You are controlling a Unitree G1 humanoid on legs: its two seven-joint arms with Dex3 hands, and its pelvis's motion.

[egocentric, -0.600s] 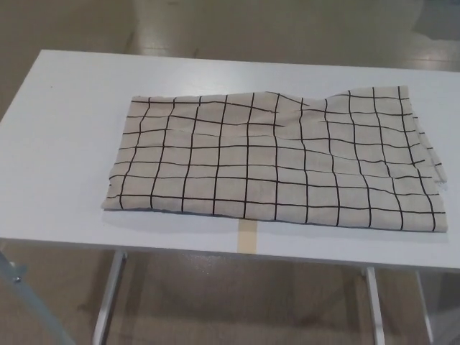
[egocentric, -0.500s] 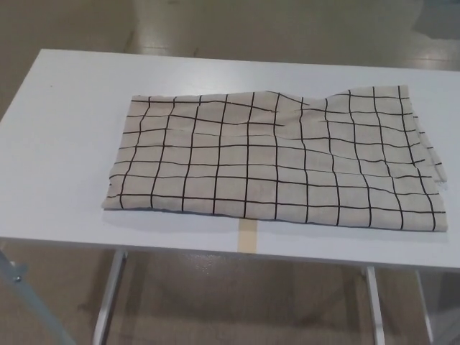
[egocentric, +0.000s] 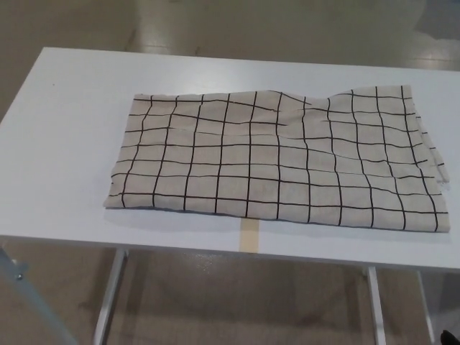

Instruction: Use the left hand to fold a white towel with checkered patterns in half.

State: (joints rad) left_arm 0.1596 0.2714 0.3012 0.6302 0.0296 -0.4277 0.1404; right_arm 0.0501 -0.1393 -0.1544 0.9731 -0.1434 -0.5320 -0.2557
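Supporting surface: the white table (egocentric: 65, 144) carries the whole job, its top bare on the robot's left side, which I judge leaves the left hand room to come in.
Floor: glossy tan floor (egocentric: 237, 21) beyond and beneath, with the metal table legs (egocentric: 108, 295) showing below the near edge.
Towel position: the towel (egocentric: 277, 162) lies flat on the table, right of centre, its right edge close to the table's right end and its near edge just back from the table's front.
Towel appearance: off-white cloth with a black grid; mostly smooth, rumpled along the far edge and layered at the right side.
Tape strip: a small tan tape strip (egocentric: 248, 236) shows at the towel's near edge, probably a placement mark.
Hands: only the right one's dark tip is in view, at the bottom right corner, so their fingers cannot be judged.
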